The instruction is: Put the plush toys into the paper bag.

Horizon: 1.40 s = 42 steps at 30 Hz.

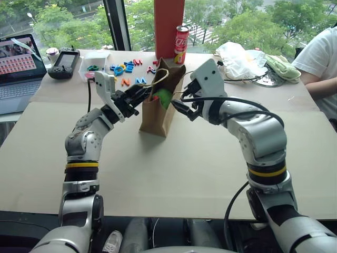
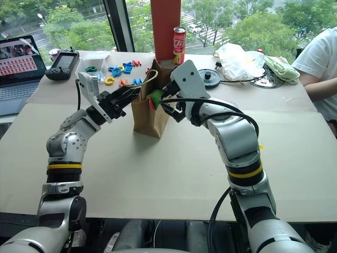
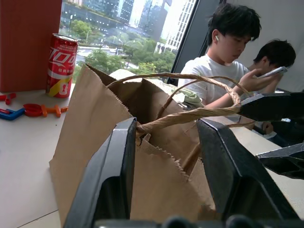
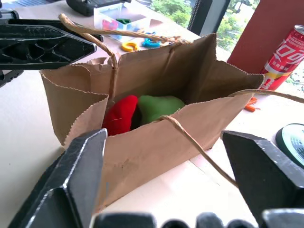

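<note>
1. Step in hand, as I judge it: the loading looks finished. The paper bag (image 4: 156,128) stands upright on the table (image 1: 174,174), mouth open. Both plush toys lie inside it: the red chili-shaped toy (image 4: 121,115) and the green toy (image 4: 159,107) side by side just below its mouth.

2. Next move, my reading: only the pull-away is left. Each arm should back off level, away from the bag's rim, without hooking a twine handle or tipping the bag. The bag is light and would topple easily.

3. Left gripper (image 3: 166,156): fingers spread moderately, straddling the near rim of the bag. One twine handle (image 3: 199,113) runs across the gap between the fingers. It touches or nearly touches the inner face of one finger. No pinch on paper or twine that I can see. Nothing is held.

4. Right gripper (image 4: 175,175): fingers wide apart, poised on the opposite side of the bag from the left gripper. The second handle (image 4: 199,152) droops over the bag wall between them. The fingers grip nothing.

5. Snag risk: both handles cross the finger gaps, so a lift could drag the bag.

6. Nearby, not for the bag: red soda can (image 1: 181,38), coloured plastic letters (image 1: 126,67), white plastic bag (image 1: 237,59).
</note>
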Each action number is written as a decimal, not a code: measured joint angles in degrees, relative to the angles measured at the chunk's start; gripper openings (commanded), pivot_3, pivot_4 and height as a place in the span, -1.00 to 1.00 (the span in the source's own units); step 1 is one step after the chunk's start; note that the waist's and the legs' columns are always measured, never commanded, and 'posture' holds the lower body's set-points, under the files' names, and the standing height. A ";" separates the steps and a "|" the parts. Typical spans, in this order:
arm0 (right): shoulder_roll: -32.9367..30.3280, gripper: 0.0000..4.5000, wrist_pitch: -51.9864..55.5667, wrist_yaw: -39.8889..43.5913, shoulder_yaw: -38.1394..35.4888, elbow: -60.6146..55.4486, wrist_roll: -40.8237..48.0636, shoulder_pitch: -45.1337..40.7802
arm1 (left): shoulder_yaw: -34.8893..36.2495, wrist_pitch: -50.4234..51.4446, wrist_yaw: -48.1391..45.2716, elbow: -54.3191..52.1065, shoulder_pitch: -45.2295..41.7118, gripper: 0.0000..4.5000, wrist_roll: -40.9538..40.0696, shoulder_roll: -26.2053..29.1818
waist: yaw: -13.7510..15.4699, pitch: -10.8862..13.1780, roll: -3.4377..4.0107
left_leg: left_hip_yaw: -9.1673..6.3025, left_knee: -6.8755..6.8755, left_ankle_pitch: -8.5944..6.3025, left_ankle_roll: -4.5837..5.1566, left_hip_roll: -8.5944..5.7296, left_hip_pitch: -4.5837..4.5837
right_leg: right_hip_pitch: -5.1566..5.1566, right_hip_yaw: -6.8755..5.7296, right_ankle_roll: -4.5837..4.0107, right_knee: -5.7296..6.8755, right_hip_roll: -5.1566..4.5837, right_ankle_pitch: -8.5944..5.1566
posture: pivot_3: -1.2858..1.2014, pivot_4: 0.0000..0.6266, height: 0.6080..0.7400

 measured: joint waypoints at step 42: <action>1.03 -0.98 -15.34 1.14 7.53 28.61 -2.05 -4.23 | -7.72 -15.86 -6.52 8.34 9.59 0.90 12.91 5.93 | -0.01 0.00 0.00 | 0.38 -0.10 -0.01 0.01 0.03 0.15 | -0.02 0.21 -0.02 -0.02 -0.05 0.00 | 0.03 -0.52 0.98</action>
